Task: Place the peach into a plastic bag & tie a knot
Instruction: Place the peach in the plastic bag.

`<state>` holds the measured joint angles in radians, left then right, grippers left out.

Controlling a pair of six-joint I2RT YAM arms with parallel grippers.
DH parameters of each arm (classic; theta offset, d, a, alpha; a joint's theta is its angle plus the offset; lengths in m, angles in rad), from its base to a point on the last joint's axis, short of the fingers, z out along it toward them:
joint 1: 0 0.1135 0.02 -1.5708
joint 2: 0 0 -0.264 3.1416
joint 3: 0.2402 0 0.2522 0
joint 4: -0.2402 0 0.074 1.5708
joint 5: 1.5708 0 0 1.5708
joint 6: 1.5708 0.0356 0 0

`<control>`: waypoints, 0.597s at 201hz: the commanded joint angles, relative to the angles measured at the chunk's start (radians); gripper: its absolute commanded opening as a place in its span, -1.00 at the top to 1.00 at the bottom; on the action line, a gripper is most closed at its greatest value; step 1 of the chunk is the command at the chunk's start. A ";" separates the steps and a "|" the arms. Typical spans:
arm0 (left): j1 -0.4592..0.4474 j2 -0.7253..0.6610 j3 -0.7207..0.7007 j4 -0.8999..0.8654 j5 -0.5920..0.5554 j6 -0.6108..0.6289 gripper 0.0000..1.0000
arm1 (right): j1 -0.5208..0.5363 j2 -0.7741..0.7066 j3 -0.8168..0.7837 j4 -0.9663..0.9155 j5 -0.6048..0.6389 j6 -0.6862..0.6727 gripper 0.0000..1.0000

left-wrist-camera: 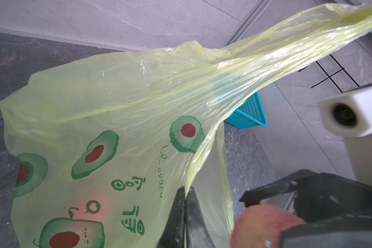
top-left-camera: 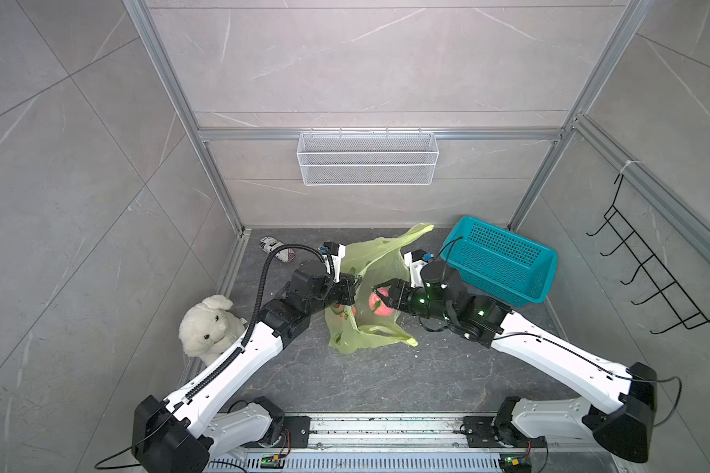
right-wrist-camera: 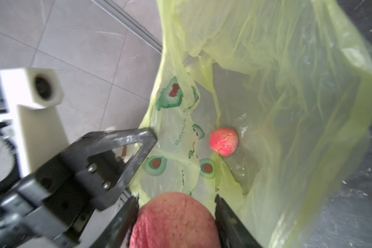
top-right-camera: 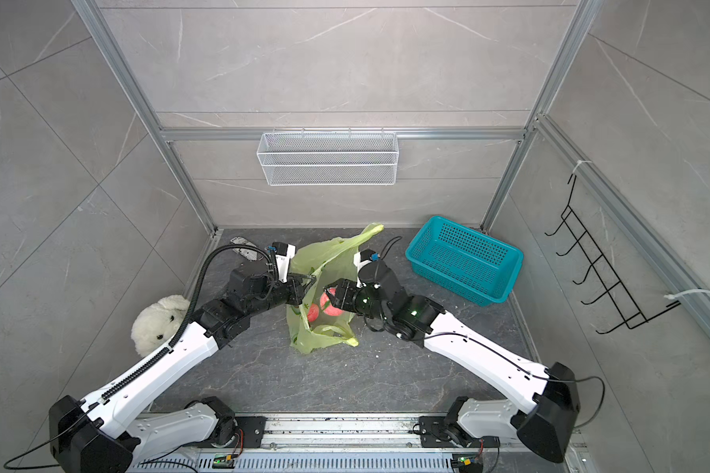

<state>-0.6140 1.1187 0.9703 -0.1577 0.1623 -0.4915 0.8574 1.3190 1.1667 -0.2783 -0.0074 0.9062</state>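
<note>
The yellow-green plastic bag (top-left-camera: pixel 372 256) (top-right-camera: pixel 324 256) stands open on the dark floor, one handle loop (left-wrist-camera: pixel 309 38) stretched up and back. My left gripper (top-left-camera: pixel 358 279) (left-wrist-camera: pixel 186 191) is shut on the bag's rim, holding the mouth up. My right gripper (top-left-camera: pixel 380 293) (right-wrist-camera: pixel 176 198) is shut on a pink-red peach (right-wrist-camera: pixel 174 219) (left-wrist-camera: pixel 264 223) at the bag's mouth, beside the left fingers (right-wrist-camera: pixel 135 148). Another peach (right-wrist-camera: pixel 223 141) (top-right-camera: pixel 313 313) lies at the bottom of the bag. No knot is in view.
A teal perforated basket (top-left-camera: pixel 505 262) sits at the back right, close to my right arm. A white plush toy (top-left-camera: pixel 208 323) leans by the left wall. A small striped can (top-left-camera: pixel 277 247) lies at the back left. A wire basket (top-left-camera: pixel 367 157) and a hook rack (top-left-camera: pixel 648 270) hang on the walls.
</note>
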 commanded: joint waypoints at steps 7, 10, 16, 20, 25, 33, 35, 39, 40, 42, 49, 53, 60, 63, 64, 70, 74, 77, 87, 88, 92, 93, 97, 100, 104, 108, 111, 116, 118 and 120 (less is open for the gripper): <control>-0.006 -0.061 0.012 -0.009 -0.057 -0.013 1.00 | 0.018 0.066 0.045 0.047 0.174 0.077 -0.14; -0.006 -0.066 0.010 -0.009 -0.068 -0.014 1.00 | 0.020 0.079 0.045 0.051 0.185 0.088 -0.16; -0.006 -0.074 0.005 -0.008 -0.084 -0.015 1.00 | 0.021 0.093 0.048 0.055 0.194 0.102 -0.17; -0.006 -0.077 0.004 -0.010 -0.095 -0.016 1.00 | 0.022 0.106 0.051 0.056 0.200 0.107 -0.18; -0.006 -0.080 0.003 -0.014 -0.108 -0.021 1.00 | 0.020 0.122 0.058 0.055 0.206 0.129 -0.18; -0.006 -0.081 0.001 -0.019 -0.125 -0.029 1.00 | 0.022 0.145 0.065 0.059 0.214 0.152 -0.20; -0.007 -0.081 0.003 -0.020 -0.128 -0.029 1.00 | 0.023 0.152 0.066 0.066 0.216 0.156 -0.21; -0.006 -0.079 0.003 -0.023 -0.133 -0.030 1.00 | 0.024 0.163 0.067 0.078 0.215 0.162 -0.23; -0.006 -0.080 0.004 -0.024 -0.135 -0.031 1.00 | 0.024 0.165 0.068 0.082 0.214 0.163 -0.23; -0.006 -0.080 0.004 -0.025 -0.136 -0.032 1.00 | 0.025 0.171 0.068 0.092 0.212 0.165 -0.25; -0.006 -0.080 0.004 -0.029 -0.143 -0.035 1.00 | 0.026 0.188 0.072 0.121 0.202 0.171 -0.30; -0.006 -0.080 0.003 -0.029 -0.148 -0.036 1.00 | 0.027 0.199 0.077 0.134 0.200 0.175 -0.33; -0.006 -0.083 0.003 -0.032 -0.159 -0.039 1.00 | 0.030 0.217 0.090 0.144 0.198 0.184 -0.39; -0.006 -0.083 0.001 -0.032 -0.164 -0.039 1.00 | 0.031 0.226 0.096 0.145 0.198 0.184 -0.42; -0.006 -0.083 0.000 -0.032 -0.166 -0.039 1.00 | 0.030 0.228 0.100 0.145 0.198 0.184 -0.44; -0.006 -0.086 -0.004 -0.032 -0.181 -0.039 1.00 | 0.032 0.243 0.116 0.139 0.198 0.184 -0.51; -0.006 -0.090 -0.005 -0.032 -0.192 -0.039 1.00 | 0.033 0.250 0.129 0.131 0.200 0.183 -0.55; -0.006 -0.091 -0.005 -0.034 -0.201 -0.037 1.00 | 0.034 0.256 0.138 0.123 0.203 0.182 -0.58; -0.006 -0.097 -0.007 -0.045 -0.237 -0.026 1.00 | 0.038 0.268 0.163 0.093 0.209 0.174 -0.68; -0.006 -0.097 -0.008 -0.045 -0.241 -0.026 1.00 | 0.037 0.269 0.165 0.090 0.210 0.174 -0.68; -0.006 -0.100 -0.008 -0.049 -0.257 -0.023 1.00 | 0.038 0.271 0.174 0.075 0.210 0.170 -0.70; -0.006 -0.100 -0.008 -0.049 -0.259 -0.022 1.00 | 0.038 0.271 0.175 0.073 0.210 0.169 -0.71; -0.007 -0.102 -0.011 -0.050 -0.272 -0.022 1.00 | 0.038 0.272 0.181 0.061 0.210 0.164 -0.72; -0.006 -0.104 -0.013 -0.050 -0.278 -0.021 1.00 | 0.039 0.270 0.183 0.056 0.209 0.159 -0.72; -0.006 -0.104 -0.016 -0.049 -0.284 -0.022 1.00 | 0.039 0.265 0.182 0.050 0.208 0.153 -0.72; -0.007 -0.104 -0.019 -0.047 -0.288 -0.021 1.00 | 0.040 0.259 0.180 0.046 0.210 0.148 -0.72; -0.007 -0.103 -0.022 -0.044 -0.289 -0.021 1.00 | 0.039 0.252 0.176 0.044 0.212 0.144 -0.72; -0.009 -0.100 -0.021 -0.045 -0.293 -0.018 1.00 | 0.041 0.239 0.168 0.040 0.217 0.136 -0.72; -0.009 -0.099 -0.020 -0.048 -0.295 -0.017 1.00 | 0.041 0.232 0.165 0.039 0.217 0.133 -0.72; -0.010 -0.096 -0.018 -0.051 -0.297 -0.017 1.00 | 0.041 0.225 0.162 0.038 0.219 0.130 -0.71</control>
<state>-0.6170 1.0412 0.9569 -0.2031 -0.0631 -0.5163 0.8913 1.5860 1.3106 -0.1932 0.1783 1.0645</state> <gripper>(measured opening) 0.049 0.859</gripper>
